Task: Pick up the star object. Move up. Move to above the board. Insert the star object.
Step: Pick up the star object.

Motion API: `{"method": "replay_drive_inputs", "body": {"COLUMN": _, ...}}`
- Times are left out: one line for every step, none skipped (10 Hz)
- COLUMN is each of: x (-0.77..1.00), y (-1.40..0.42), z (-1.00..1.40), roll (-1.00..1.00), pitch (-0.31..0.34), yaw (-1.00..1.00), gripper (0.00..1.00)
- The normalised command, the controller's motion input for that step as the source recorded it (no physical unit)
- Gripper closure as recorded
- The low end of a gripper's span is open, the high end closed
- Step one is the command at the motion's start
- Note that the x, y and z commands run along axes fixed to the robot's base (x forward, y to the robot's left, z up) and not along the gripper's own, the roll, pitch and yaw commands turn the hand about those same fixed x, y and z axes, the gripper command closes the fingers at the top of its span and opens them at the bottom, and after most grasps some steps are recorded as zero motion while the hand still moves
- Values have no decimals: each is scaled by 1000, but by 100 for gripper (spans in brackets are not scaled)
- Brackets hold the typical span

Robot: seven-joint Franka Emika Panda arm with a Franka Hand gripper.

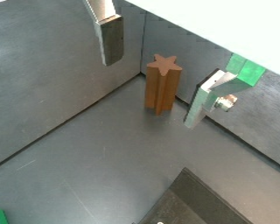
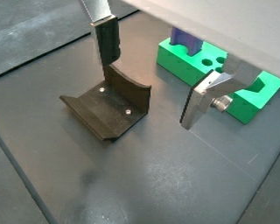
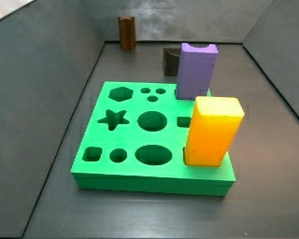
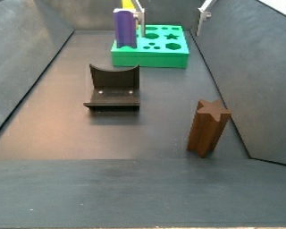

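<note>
The star object [image 1: 164, 83] is a slender brown ridged peg. It stands upright on the grey floor close to a wall, and shows in both side views [image 4: 207, 128] [image 3: 126, 33]. My gripper [image 1: 152, 92] is open and empty, and hangs well above the floor. The peg shows between its silver fingers [image 1: 111, 39] in a wrist view, apart from both. The gripper [image 2: 149, 94] also shows in a wrist view above the fixture [image 2: 108, 105]. The green board [image 3: 127, 149] lies flat, and its star hole [image 3: 112, 119] is empty.
A purple notched block [image 3: 196, 70] and an orange-yellow block [image 3: 215, 131] stand in the board. The dark fixture [image 4: 112, 89] stands on the floor between the board [image 4: 164, 55] and the peg. Grey walls enclose the floor on all sides.
</note>
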Motion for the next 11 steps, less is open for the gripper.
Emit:
{"method": "replay_drive_inputs", "body": {"x": -694, "y": 0, "z": -251, "roll": 200, "pitch": -167, "yaw": -163, "gripper": 0}}
{"method": "replay_drive_inputs", "body": {"x": -566, "y": 703, "z": -514, "roll": 183, "pitch": -204, "yaw": 154, "gripper": 0}}
{"method": "replay_drive_inputs", "body": {"x": -506, "y": 943, "z": -414, "roll": 0, "pitch": -137, "yaw": 140, "gripper": 0}}
{"method": "replay_drive_inputs", "body": {"x": -597, "y": 914, "z": -434, "roll": 0, "pitch": -136, "yaw": 166, "gripper": 0}}
{"method": "replay_drive_inputs", "body": {"x": -606, "y": 909, "z": -451, "roll": 0, "pitch": -137, "yaw": 171, "gripper": 0}}
{"method": "replay_drive_inputs", "body": {"x": -617, "y": 897, "z": -491, "roll": -1, "pitch": -150, "yaw": 186, "gripper": 0}}
{"method": "replay_drive_inputs", "body": {"x": -546, "y": 886, "z": -520, "roll": -1, "pitch": -194, "yaw": 197, "gripper": 0}}
{"method": "replay_drive_inputs", "body": {"x": -323, "y": 834, "z": -477, "roll": -64, "pitch": -296, "yaw": 223, "gripper": 0}}
{"method": "replay_drive_inputs", "body": {"x": -71, "y": 803, "z": -477, "roll": -100, "pitch": -281, "yaw": 223, "gripper": 0}}
{"method": "replay_drive_inputs", "body": {"x": -34, "y": 606, "z": -597, "roll": -94, "pitch": -277, "yaw": 97, "gripper": 0}}
{"method": "replay_drive_inputs", "body": {"x": 0, "y": 429, "z": -703, "roll": -77, "pitch": -244, "yaw": 40, "gripper": 0}}
